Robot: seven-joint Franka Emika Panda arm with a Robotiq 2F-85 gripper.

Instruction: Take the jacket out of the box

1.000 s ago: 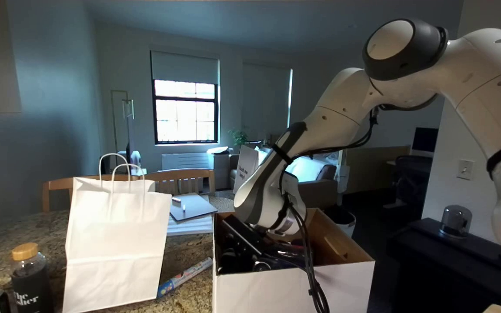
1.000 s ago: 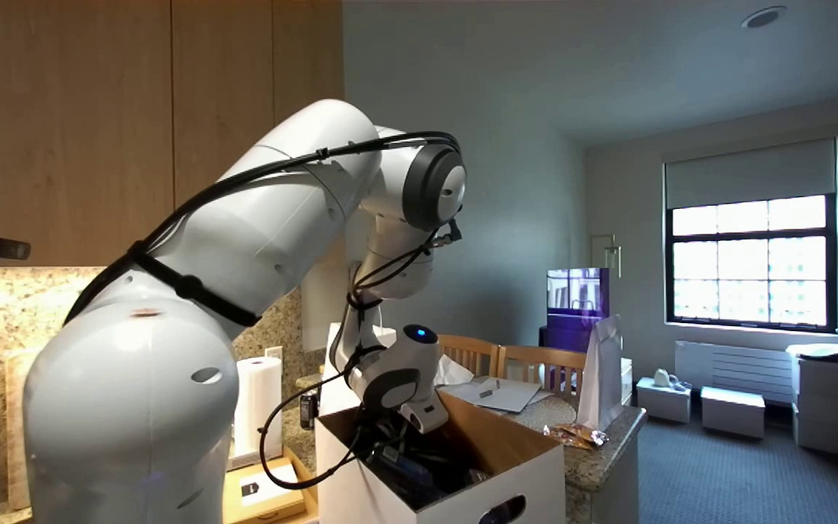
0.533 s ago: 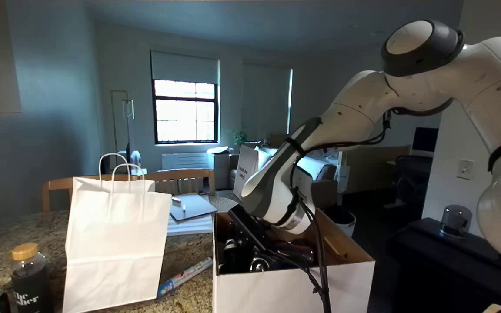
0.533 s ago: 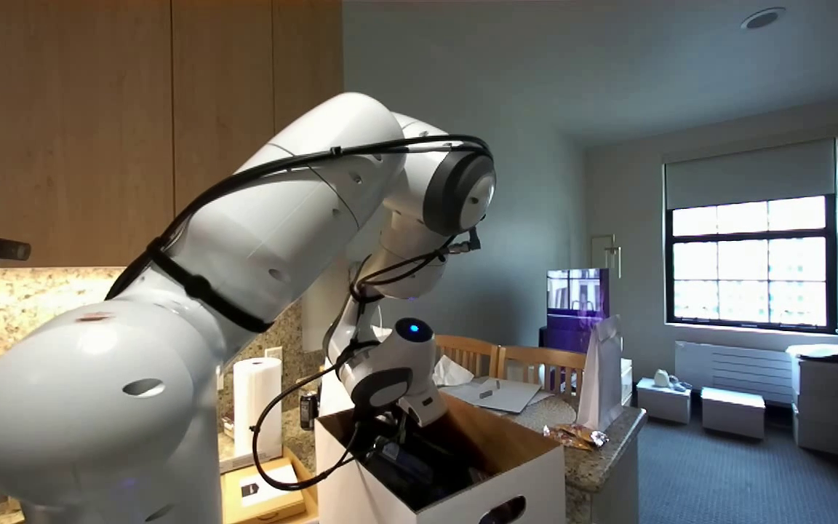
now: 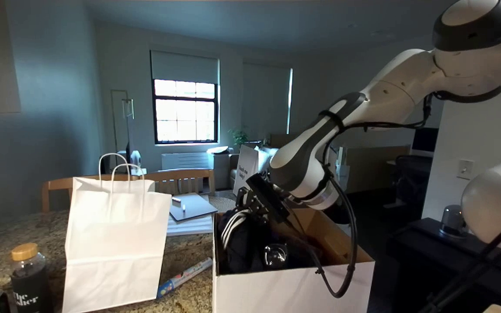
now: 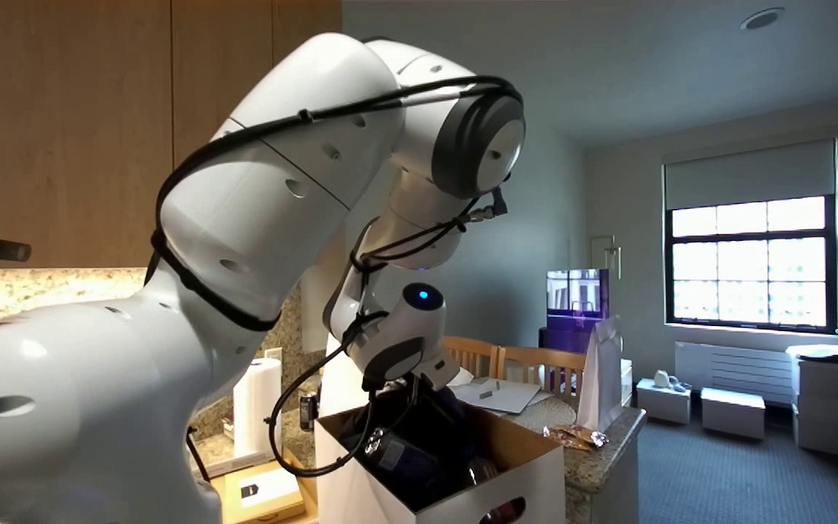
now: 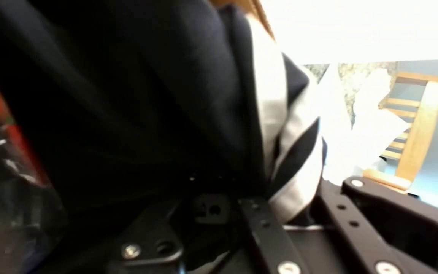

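One arched arm (image 5: 389, 96), claw (image 5: 246, 203) angled down, clutching jacket (image 5: 238, 241), box (image 5: 292, 290) below

We saw the jacket (image 7: 158, 95), black with white stripes, caught in the gripper (image 7: 280, 201) at bottom; brown edge of the box (image 7: 243, 5) up top, blurred red thing (image 7: 21, 144) left, chair (image 7: 421, 133) right.

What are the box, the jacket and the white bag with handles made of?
The box looks like cardboard: bare brown inside, smooth white outside. The jacket seems smooth, soft cloth, because it bunches and folds; which cloth, I can't tell. The white bag is probably paper, dull with sharp creases.
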